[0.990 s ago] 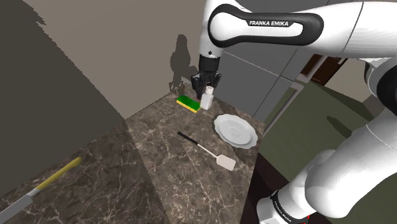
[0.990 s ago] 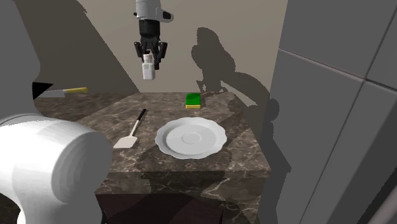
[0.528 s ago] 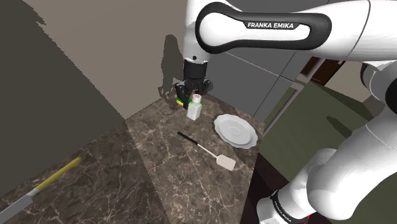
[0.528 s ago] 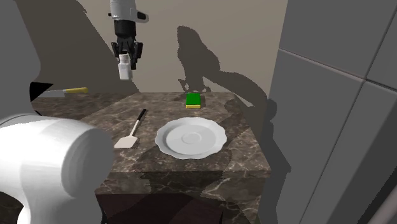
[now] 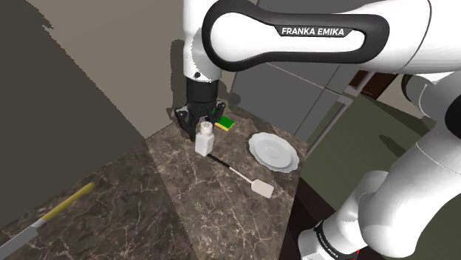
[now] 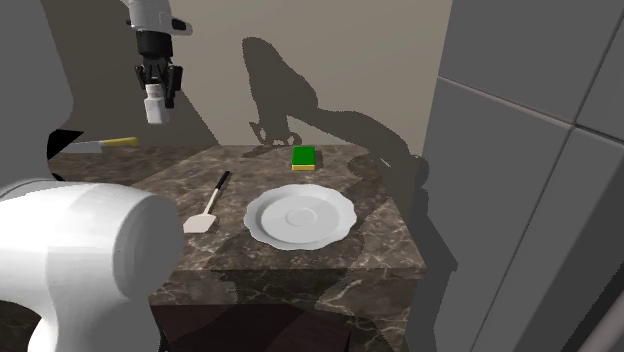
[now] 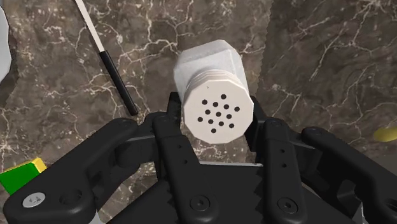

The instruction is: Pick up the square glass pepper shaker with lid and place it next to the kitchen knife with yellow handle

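You've got the shaker in the end effector right now: the two black fingers clamp its round, hole-dotted lid from either side, and the square white body hangs below them, upright. In the wrist view the lid faces the camera, with dark marbled counter beneath it.

In the shoulder view, the end effector holds the shaker in the air over the far part of the counter. It hangs near the green and yellow sponge and near the black handle end of the spatula. The white plate lies to the right of the spatula, apart from it.

Your target, the knife, lies at the shoulder view's lower left, yellow handle toward the far side and blade toward the near edge. It's well apart from the shaker.

In the second exterior view, the shaker hangs clear above the counter, gripped at the top by the end effector. The knife lies below it and a little to the left, at the far left corner. The spatula, plate and sponge all lie flat to the right of the shaker.
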